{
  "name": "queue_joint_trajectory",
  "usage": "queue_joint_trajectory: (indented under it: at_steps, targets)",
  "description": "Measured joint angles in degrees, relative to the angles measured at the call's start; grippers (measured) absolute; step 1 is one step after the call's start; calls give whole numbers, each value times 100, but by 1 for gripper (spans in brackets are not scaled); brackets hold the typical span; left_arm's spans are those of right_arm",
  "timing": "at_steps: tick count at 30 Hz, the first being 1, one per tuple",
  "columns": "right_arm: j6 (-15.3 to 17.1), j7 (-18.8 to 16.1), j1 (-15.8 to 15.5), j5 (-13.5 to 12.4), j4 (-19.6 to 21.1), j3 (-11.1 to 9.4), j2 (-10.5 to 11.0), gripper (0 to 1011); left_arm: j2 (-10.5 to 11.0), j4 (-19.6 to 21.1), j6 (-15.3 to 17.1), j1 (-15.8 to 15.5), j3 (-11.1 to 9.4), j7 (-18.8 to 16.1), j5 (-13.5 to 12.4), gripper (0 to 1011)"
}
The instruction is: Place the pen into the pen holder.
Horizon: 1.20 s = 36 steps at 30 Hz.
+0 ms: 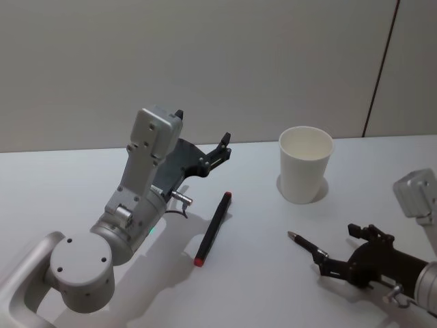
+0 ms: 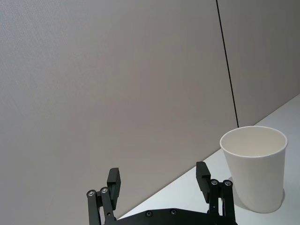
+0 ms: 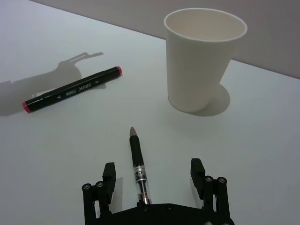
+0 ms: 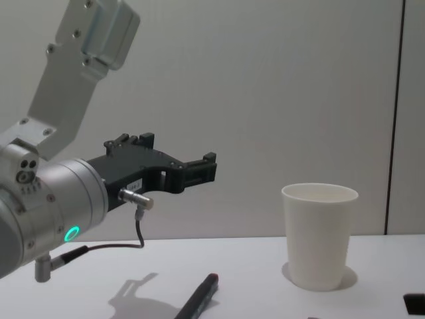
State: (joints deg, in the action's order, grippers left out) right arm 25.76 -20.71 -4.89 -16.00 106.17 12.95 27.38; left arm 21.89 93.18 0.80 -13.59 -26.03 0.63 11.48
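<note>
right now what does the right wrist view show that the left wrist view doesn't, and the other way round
Right wrist view, not the left: a ballpoint pen lying between the fingers of the open right claw, tip toward the paper cup, and a black marker with pink ends farther off.
Left wrist view, not the right: the open left claw and the dark vertical seam in the wall.
Both: the paper cup, upright on the white table, with nothing sticking out of it.

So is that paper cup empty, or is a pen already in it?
Empty, as far as shows: the cup stands upright with nothing above its rim, and the marker and the pen both lie on the table.
</note>
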Motion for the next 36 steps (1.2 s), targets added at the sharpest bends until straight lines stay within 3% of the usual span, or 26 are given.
queue_joint_trajectory:
  at_steps: [36]
  targets:
    - [277, -37, 62, 82, -109, 138, -100, 1001, 0, 0, 0, 0, 0, 0, 0, 1001]
